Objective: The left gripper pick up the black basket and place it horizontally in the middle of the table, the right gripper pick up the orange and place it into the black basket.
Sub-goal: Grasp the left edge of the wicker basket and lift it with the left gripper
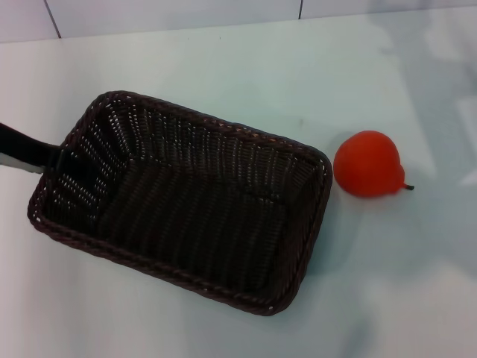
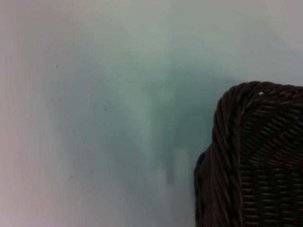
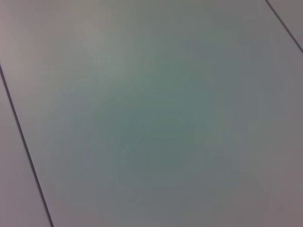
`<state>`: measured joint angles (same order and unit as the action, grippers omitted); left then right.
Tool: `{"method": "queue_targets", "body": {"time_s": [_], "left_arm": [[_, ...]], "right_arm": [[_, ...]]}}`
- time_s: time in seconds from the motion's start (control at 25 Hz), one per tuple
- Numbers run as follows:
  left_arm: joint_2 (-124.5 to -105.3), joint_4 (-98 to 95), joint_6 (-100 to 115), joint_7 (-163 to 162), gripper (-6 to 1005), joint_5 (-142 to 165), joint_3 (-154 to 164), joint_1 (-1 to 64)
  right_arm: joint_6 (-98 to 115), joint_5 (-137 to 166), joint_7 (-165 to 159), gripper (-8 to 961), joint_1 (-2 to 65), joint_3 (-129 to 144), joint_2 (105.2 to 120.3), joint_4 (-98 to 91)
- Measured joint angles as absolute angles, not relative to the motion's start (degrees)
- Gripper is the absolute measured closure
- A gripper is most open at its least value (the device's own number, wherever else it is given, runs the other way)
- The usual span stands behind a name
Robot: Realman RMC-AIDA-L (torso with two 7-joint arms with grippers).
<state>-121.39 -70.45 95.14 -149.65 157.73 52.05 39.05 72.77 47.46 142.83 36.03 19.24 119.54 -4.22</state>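
Note:
The black basket (image 1: 186,201) lies on the white table (image 1: 223,67), its long side running slantwise from upper left to lower right, and it is empty. The left gripper (image 1: 45,153) shows only as a dark bar coming in from the left edge and meeting the basket's left short rim. One basket corner (image 2: 255,156) shows in the left wrist view. The orange (image 1: 368,164) rests on the table just right of the basket, apart from it, with its stem pointing right. The right gripper is out of view; the right wrist view shows only bare tabletop (image 3: 151,113).
The table's far edge and a tiled wall (image 1: 171,13) run along the top of the head view. Thin dark seams (image 3: 23,142) cross the surface in the right wrist view.

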Motion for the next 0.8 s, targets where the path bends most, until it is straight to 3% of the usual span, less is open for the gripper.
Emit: {"method": "queue_targets", "body": {"time_s": [0.12, 0.56, 0.8], "left_arm": [[-121.44, -70.5, 94.5, -149.3, 366, 157.7, 51.9, 38.6], [-121.78, -70.7, 94.8, -147.6, 819, 157.3, 52.3, 38.5], [-123.30, -74.1, 95.2, -147.4, 824, 157.1, 50.1, 37.7]], "right_arm": [[72.4, 47.5, 142.8, 8, 36.0, 19.3, 119.60, -4.2], [70.5, 47.5, 142.8, 7, 36.2, 19.4, 119.71, -3.9], [69.8, 47.5, 142.8, 8, 36.2, 19.7, 119.71, -3.9]]}}
